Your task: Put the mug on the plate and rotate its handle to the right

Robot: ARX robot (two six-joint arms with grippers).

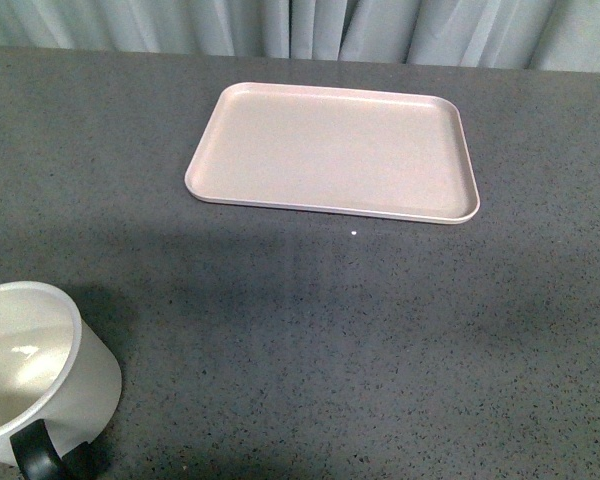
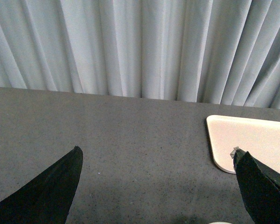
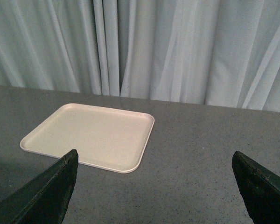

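Seeing the mug (image 1: 40, 370) nearest, standing on the worktop (image 1: 330, 330) at near left, handle (image 1: 42, 452) pointing robotward, well apart from the bare plate (image 1: 330, 150); holding left hand (image 2: 156, 150) and right hand (image 3: 155, 153) gaping, gripping nothing, likely readying the left for reaching.

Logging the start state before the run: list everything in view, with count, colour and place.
mug: one, white, upright at the table's near-left, off the plate
handle: one, black, on the mug's near side
plate: one, pale pink, empty, far centre of the table
table: one, dark grey speckled
curtain: one, pale grey, behind the table
left gripper: one, black, open, over the table
right gripper: one, black, open, over the table
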